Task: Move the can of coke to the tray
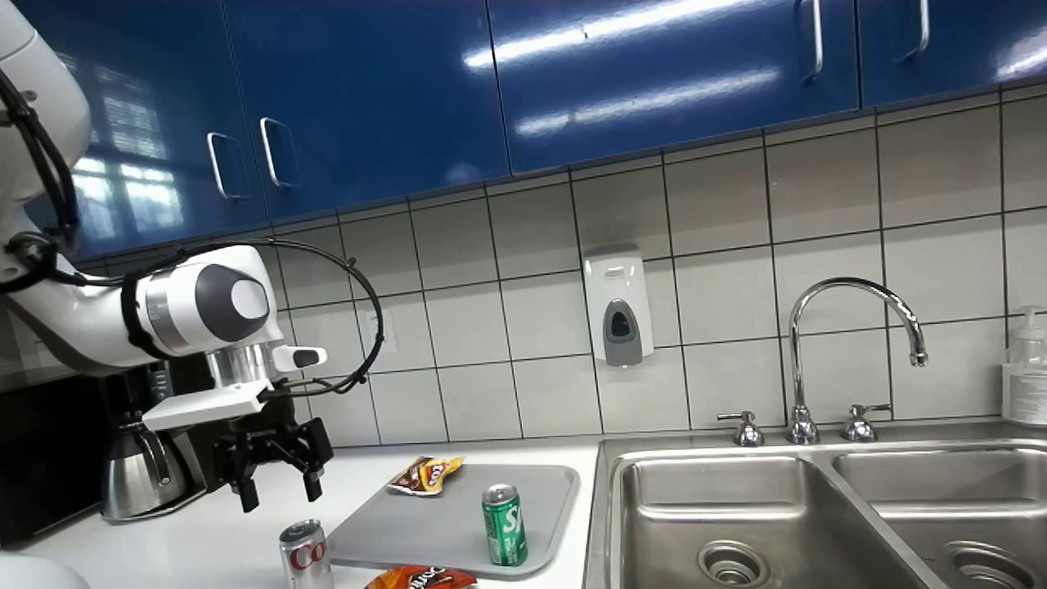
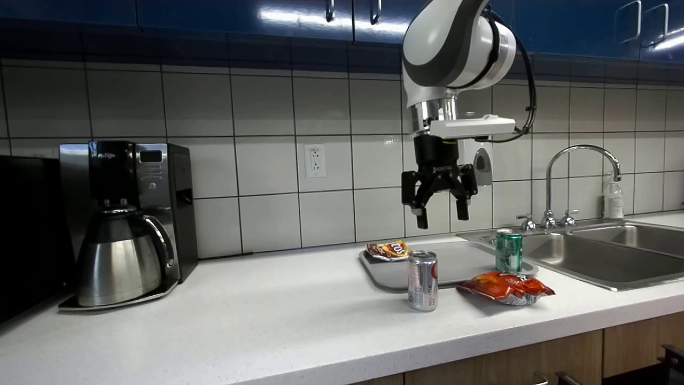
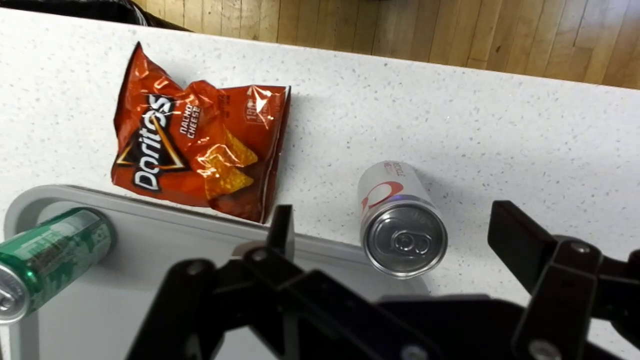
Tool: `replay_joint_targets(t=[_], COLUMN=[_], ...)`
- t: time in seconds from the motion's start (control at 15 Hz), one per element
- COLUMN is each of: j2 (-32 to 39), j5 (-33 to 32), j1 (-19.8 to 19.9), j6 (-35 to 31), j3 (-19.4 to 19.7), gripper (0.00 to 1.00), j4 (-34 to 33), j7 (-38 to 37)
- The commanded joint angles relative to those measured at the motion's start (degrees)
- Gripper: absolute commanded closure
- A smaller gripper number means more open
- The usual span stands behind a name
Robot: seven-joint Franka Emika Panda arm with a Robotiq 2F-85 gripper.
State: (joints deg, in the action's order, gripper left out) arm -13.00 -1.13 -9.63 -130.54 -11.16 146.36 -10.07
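The can of coke is a silver can with red lettering, upright on the white counter beside the tray's rim. It shows in both exterior views [image 1: 307, 558] [image 2: 422, 282] and in the wrist view [image 3: 382, 187]. The flat grey tray [image 1: 425, 519] [image 2: 454, 262] [image 3: 165, 255] lies on the counter, with a green can [image 1: 505, 528] [image 2: 508, 251] [image 3: 60, 252] upright on it. My gripper [image 1: 281, 493] [image 2: 442, 215] [image 3: 392, 230] is open and empty, well above the counter. In the wrist view the can of coke appears between its fingers, lower down and untouched.
An orange chip bag [image 2: 505, 289] [image 3: 200, 150] lies by the tray's front edge. A yellow-brown snack bag [image 1: 425, 475] [image 2: 387, 250] lies at the tray's back corner. A steel sink [image 1: 607, 523] adjoins the counter. A coffee maker [image 2: 181, 214] stands at the far end.
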Motion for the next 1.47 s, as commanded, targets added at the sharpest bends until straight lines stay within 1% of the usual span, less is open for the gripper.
replay_joint_targets(t=[0.0, 0.67, 1.4], j2=[3.4, 12.0, 19.9], j5=[-0.6, -2.7, -5.6], j1=[-0.4, -0.9, -1.8], j6=[-0.6, -5.0, -5.4], j3=[-1.6, -1.5, -0.2], gripper=[0.0, 0.0, 0.0], j4=[-2.3, -5.0, -9.7], j7=[-3.3, -5.8, -7.9])
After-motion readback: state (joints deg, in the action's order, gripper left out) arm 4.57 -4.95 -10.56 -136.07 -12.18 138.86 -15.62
